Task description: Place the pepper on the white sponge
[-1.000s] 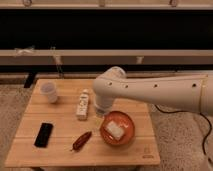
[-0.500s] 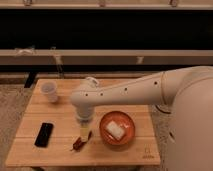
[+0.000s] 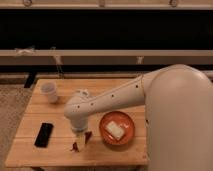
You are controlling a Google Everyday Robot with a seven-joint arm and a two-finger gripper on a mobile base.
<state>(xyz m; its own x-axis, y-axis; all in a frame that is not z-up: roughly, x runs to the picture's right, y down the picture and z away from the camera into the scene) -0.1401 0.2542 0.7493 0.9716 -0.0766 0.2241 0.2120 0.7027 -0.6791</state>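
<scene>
The pepper (image 3: 75, 146) is a small dark red piece near the front edge of the wooden table (image 3: 55, 115), mostly hidden under my gripper. My gripper (image 3: 81, 140) hangs straight down from the white wrist, right over the pepper but still some way above it. The white sponge (image 3: 115, 130) lies inside the orange-red bowl (image 3: 129, 138), just right of the gripper.
A flat black phone (image 3: 43, 134) lies at the front left. A white cup (image 3: 49, 91) stands at the back left. My white arm (image 3: 150, 95) reaches in from the right and covers the table's middle, with a bit of white bar (image 3: 82, 92) showing behind it.
The arm has swung left and lowered, so the gripper now is above the pepper. The arm now covers the white bar. The pepper, bowl, phone and cup have not moved.
</scene>
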